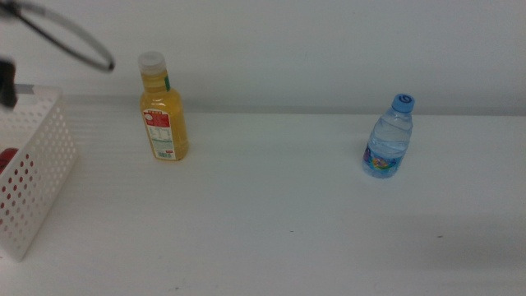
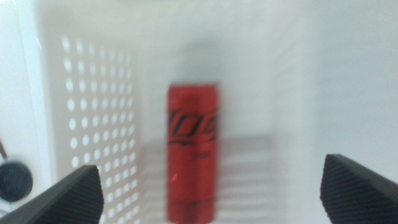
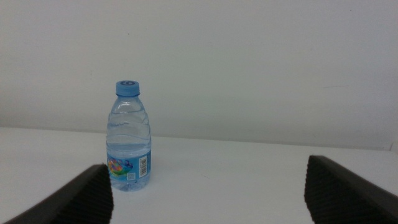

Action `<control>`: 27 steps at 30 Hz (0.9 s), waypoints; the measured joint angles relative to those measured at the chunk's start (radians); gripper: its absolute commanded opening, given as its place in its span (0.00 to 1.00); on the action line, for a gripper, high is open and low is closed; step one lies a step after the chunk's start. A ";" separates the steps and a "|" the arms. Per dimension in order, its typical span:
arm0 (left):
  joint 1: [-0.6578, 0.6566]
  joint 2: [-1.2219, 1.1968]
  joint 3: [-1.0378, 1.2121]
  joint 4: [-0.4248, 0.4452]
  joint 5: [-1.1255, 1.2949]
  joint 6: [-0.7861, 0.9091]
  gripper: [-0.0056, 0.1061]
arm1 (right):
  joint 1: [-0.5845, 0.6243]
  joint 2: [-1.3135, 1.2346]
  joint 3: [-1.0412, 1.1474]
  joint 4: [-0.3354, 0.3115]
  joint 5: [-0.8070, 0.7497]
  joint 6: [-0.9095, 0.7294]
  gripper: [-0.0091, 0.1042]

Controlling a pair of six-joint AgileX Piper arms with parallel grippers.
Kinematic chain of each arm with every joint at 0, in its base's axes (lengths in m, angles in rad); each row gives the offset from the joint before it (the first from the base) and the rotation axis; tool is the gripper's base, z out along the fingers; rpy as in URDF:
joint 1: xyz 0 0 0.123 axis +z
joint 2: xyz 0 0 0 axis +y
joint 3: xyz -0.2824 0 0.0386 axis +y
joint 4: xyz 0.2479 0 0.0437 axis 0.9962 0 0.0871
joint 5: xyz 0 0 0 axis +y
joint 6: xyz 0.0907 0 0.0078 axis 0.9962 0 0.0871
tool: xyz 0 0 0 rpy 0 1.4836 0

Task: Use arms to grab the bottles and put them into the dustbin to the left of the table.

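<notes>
Can (image 2: pixel 193 149): slim, red, black lettering down its side. Lies inside the bin (image 2: pixel 93 124), on the bin's floor, beside the perforated wall. Seen blurred between the left gripper's (image 2: pixel 211 193) two jaws and beyond them; nothing is held. Those jaws stand wide apart, empty, looking down into the bin. In the middle view a patch of red shows through the bin's (image 1: pixel 37 164) holes at the table's left edge.

Bin: white plastic, rows of small round holes in its walls. Holds the can; nothing else can be made out in it.

Juice bottle (image 1: pixel 163 107): yellow, white cap, red and white label. Upright on the table (image 1: pixel 271 222), near the bin but apart from it, toward the wall side.

Water bottle (image 3: pixel 129 137): small, clear, blue cap, coloured label. Upright on the table, well apart from the juice bottle. It stands ahead of the right gripper (image 3: pixel 211 193), nearer the jaw that shows on the picture's left than the other, not between them. Right jaws wide apart, empty, well above the table.

Left arm (image 1: pixel 6 78): only a dark part and a loop of black cable (image 1: pixel 74 41) show above the bin in the middle view.
</notes>
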 measured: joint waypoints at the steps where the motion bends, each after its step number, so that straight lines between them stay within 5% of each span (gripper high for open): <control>1: -0.017 -0.042 0.002 -0.011 0.002 -0.016 0.89 | 0.000 0.000 0.000 0.000 0.000 0.000 0.80; 9: -0.227 -0.412 0.260 -0.063 -0.022 -0.121 0.89 | 0.000 0.000 0.000 0.000 0.000 0.000 0.80; 17: -0.484 -0.772 0.732 -0.052 -0.421 -0.180 0.89 | 0.000 0.000 0.000 0.000 0.000 0.000 0.80; 27: -0.518 -0.922 1.190 -0.113 -0.967 -0.195 0.89 | 0.000 0.000 0.000 0.000 0.000 0.000 0.80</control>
